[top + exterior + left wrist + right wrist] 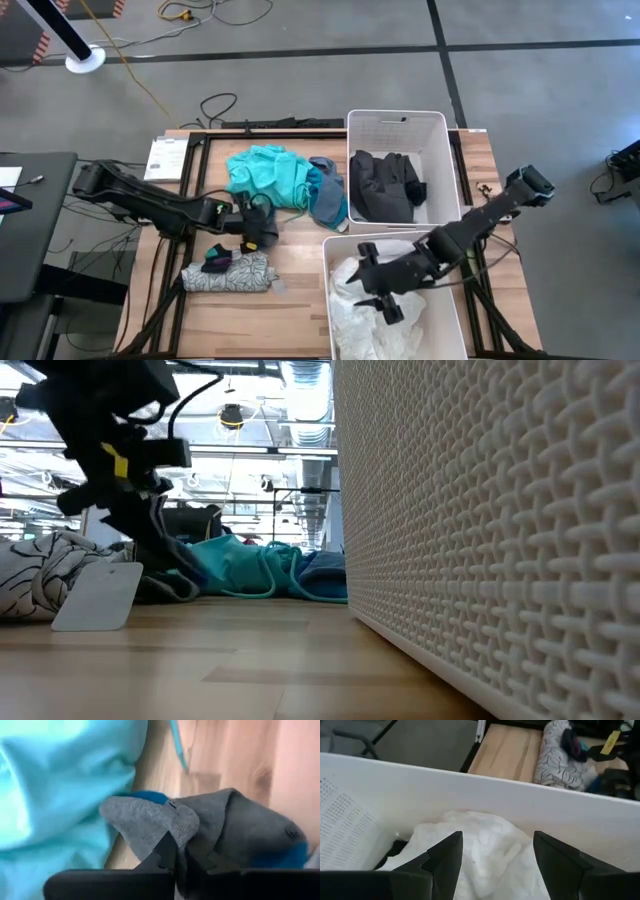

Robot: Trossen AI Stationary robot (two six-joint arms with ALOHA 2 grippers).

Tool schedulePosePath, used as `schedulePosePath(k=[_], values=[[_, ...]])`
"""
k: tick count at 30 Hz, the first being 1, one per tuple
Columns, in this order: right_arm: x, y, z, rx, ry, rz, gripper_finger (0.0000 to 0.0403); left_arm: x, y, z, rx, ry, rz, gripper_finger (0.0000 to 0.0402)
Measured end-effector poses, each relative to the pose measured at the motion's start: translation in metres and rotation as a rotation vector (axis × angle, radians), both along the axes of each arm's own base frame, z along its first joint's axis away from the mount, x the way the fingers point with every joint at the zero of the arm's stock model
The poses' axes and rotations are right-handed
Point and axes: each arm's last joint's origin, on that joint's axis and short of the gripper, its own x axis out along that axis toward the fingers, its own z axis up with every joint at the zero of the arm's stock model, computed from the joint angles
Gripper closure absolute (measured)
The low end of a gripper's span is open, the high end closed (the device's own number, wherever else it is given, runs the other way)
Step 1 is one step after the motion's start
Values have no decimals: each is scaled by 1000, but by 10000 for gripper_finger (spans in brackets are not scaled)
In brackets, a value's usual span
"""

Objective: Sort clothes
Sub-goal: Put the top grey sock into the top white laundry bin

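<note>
1. Two grippers work: the left gripper point(181, 854) pinches a soft grey sock with blue toe point(235, 827) on the wooden worktop point(300, 300), beside the teal garment point(268, 172).
2. The right gripper point(497, 852), spread, hovers over white cloth point(480, 847) in the white plastic bin point(455, 320).
3. Next: lift the sock binward.

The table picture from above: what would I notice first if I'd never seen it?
Probably the bright teal crumpled fabric garment in the table's middle, left of two white rectangular plastic bins. Next, the left end effector beside it, shut on a grey knitted sock with blue tips. The right end effector hangs open over white cloth in the near bin.
</note>
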Motion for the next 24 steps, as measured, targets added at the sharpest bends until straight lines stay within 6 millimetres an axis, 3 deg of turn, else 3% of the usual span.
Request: schedulePosePath(k=[5, 18, 24], values=[[-4, 6, 1, -64, -49, -37, 145, 10, -3, 30, 10, -86, -65, 399], [13, -5, 16, -206, -286, -121, 145, 23, -32, 152, 75, -516, -413, 401], [22, -15, 24, -250, -374, -148, 145, 21, -50, 186, 70, -678, -611, 401]])
